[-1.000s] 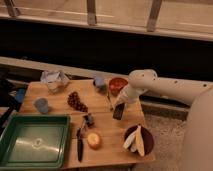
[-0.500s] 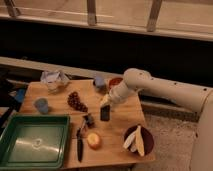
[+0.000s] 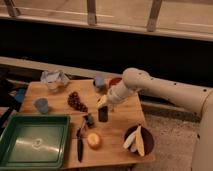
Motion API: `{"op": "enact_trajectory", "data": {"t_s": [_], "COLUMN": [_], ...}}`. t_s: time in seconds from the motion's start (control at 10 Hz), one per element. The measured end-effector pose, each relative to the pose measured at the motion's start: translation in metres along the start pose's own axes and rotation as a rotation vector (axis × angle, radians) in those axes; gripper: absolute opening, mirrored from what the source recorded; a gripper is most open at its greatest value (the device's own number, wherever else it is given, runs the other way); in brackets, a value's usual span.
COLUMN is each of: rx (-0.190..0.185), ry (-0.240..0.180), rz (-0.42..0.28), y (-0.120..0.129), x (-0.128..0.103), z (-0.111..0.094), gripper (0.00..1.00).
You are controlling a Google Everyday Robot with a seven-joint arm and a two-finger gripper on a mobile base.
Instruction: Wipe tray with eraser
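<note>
Gripper and eraser over the board. We find the gripper above the middle of the wooden board, its fingers clamped on the top of the eraser. The eraser stands upright directly beneath it, just right of the grapes; we cannot tell whether it touches the board. The tray lies well apart at lower left, beyond the knife.

No legible text, even on hand or its eraser above board.

Glossy green plastic tray; matt wooden table; dark matt eraser.
</note>
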Motion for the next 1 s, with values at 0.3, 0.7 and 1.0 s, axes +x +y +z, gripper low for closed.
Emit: {"op": "enact_trajectory", "data": {"t_s": [0.3, 0.7, 1.0], "rx": [0.047, 0.093, 0.085], "ry": [0.014, 0.040, 0.105], "rz": [-0.146, -0.376, -0.537], "y": [0.052, 0.149, 0.214], "x": [0.012, 0.038, 0.046], "z": [0.022, 0.072, 0.112], "gripper": [0.00, 0.00, 0.00]}}
